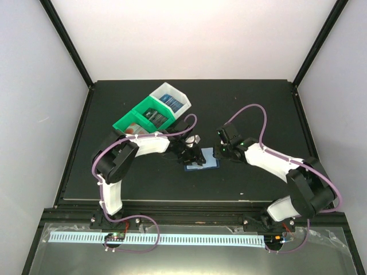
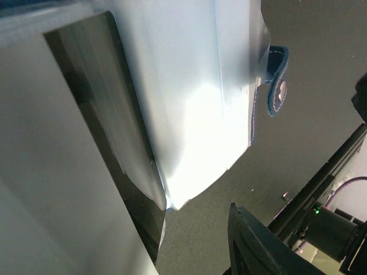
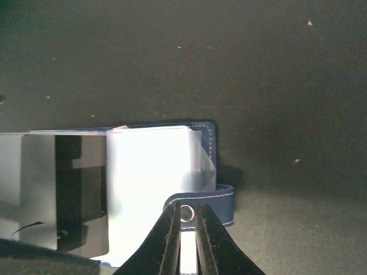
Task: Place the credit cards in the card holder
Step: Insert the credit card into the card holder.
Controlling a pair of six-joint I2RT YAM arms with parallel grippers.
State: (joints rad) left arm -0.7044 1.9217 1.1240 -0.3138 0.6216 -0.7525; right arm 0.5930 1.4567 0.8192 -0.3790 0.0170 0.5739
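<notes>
We see the wallet (image 1: pixel 203 165) lying open mid-table (image 1: pixel 252 103) between both arms: our right gripper (image 3: pixel 186 213) is slightly open above its snap tab (image 3: pixel 215 200), and the left gripper (image 1: pixel 196 157) sits over it, fingers partly open.

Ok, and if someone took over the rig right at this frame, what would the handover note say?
The right gripper is slightly open above the snap tab of the card holder.
The left gripper hovers over the card holder; partly open.
The card holder lies open, pale inside up, with a dark card on it, apparently partly in a slot.
More cards sit in the bin.
Done: one card at most. Left: seat it, then fetch the rest.
</notes>
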